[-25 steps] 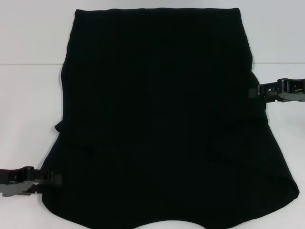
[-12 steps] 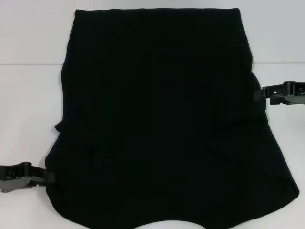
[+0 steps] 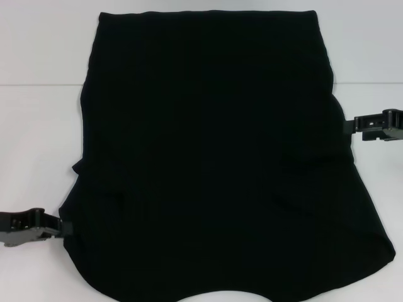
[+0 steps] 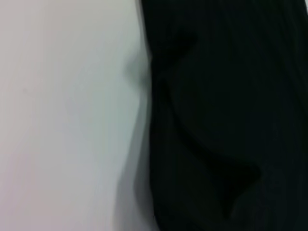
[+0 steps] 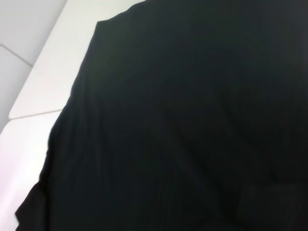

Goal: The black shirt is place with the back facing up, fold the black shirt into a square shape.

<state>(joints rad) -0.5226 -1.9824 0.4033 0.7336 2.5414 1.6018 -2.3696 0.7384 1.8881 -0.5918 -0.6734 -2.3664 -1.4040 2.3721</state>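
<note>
A: How many garments are there?

B: One. The black shirt [image 3: 214, 157] lies spread flat on the white table [image 3: 38, 126], filling most of the head view. Its blank side faces up, with no lettering showing. The far edge is straight; the near edge curves and runs out of sight at the bottom.

A: Are the sleeves out?

B: They seem tucked in. Faint ridges in the cloth low on both sides suggest folded layers, and the left wrist view shows a creased flap near the shirt's edge [image 4: 211, 144].

A: And the grippers?

B: Two. The left gripper [image 3: 63, 226] sits low at the shirt's near left edge, its tip right at the cloth. The right gripper [image 3: 352, 126] is farther up, at the shirt's right edge, its tip just beside the fabric.

A: Are they pinching anything?

B: The right one is open and is not; I cannot tell for the left one. The tips are dark against dark cloth, and neither wrist view shows its own fingers. The right wrist view shows only the shirt [image 5: 192, 120] and table beyond.
</note>
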